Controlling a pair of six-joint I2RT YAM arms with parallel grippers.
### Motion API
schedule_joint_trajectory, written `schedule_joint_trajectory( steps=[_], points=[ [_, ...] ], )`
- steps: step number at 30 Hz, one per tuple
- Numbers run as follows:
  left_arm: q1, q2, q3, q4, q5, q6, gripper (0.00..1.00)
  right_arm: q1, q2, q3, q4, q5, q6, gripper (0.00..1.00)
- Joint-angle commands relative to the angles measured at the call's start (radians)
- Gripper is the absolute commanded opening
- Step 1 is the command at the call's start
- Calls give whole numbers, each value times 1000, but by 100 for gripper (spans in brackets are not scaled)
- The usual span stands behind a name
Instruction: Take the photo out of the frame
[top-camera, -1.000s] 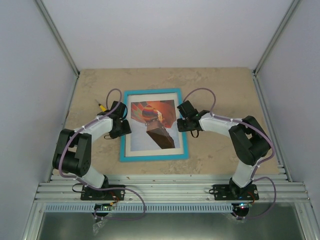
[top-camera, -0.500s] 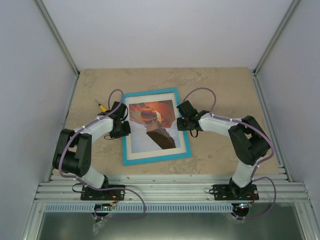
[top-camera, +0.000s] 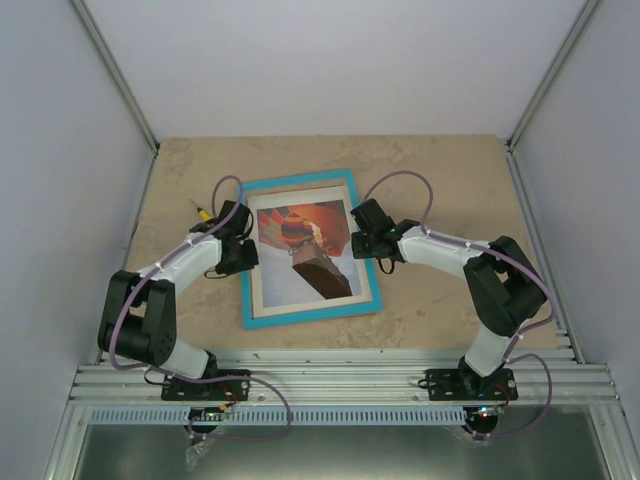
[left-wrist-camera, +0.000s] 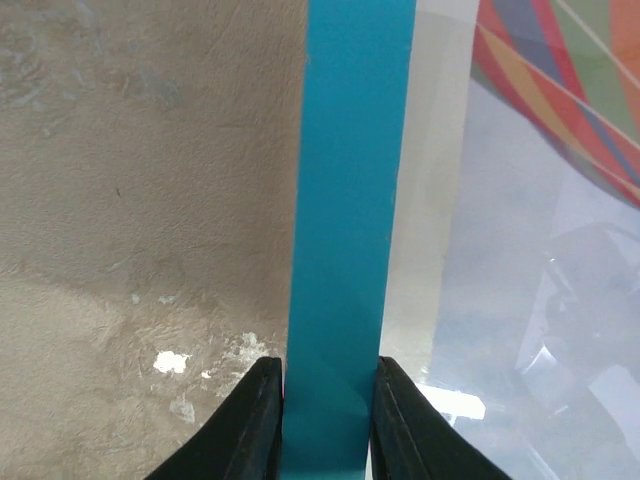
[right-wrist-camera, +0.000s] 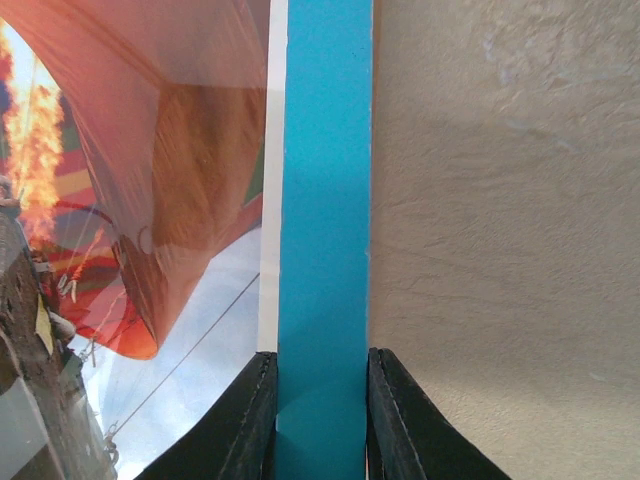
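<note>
Overhead, I see whole frame (top-camera: 315, 312) askew just above table (top-camera: 440, 175), photo (top-camera: 300, 245) beneath; wrist views alone show left gripper (left-wrist-camera: 325, 372), right gripper (right-wrist-camera: 320, 358) each clamped astride its side rails.

The frame (top-camera: 312, 314) fills the table's (top-camera: 440, 170) middle — open surface beyond and right; a yellow-tipped tool (top-camera: 203, 212) lies left.

The frame (top-camera: 315, 311), the photo (top-camera: 300, 250) beneath it, hung just above mid-table (top-camera: 450, 300) between the left gripper (top-camera: 243, 243) and the right gripper (top-camera: 358, 236).
</note>
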Motion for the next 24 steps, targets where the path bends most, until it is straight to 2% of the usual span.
schedule_joint_trajectory(
  steps=[1,7,15,20,24],
  points=[
    [12,-50,33,1,-69,-65,7,4,-54,19,-39,46,-28,0],
    [-17,-92,76,-10,-42,-86,6,-9,-78,36,-75,101,-79,0],
    [-142,-50,180,67,126,-188,1,-153,-149,19,-116,122,-219,0],
    [-221,56,283,131,203,-243,0,-265,-173,19,-134,164,-339,0],
    [-309,182,429,184,274,-273,0,-360,-164,34,-134,202,-397,0]
  ],
)
